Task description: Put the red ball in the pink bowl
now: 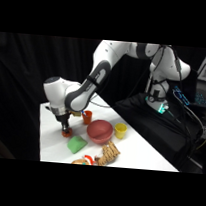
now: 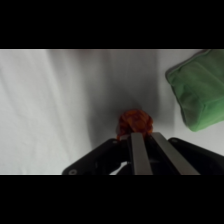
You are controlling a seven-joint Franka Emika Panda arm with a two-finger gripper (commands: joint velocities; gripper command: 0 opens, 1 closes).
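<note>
The red ball lies on the white table, small and bumpy, right at my fingertips. In the wrist view my two fingers stand close together and cover the ball's near side. My gripper is low over the table's left part, shut on the red ball. The pink bowl stands upright to the right of the gripper, apart from it, with nothing showing inside.
A green wedge-shaped block lies just right of the ball. An orange-red cup stands behind the bowl, a yellow cup to its right. Striped toy items lie near the front edge.
</note>
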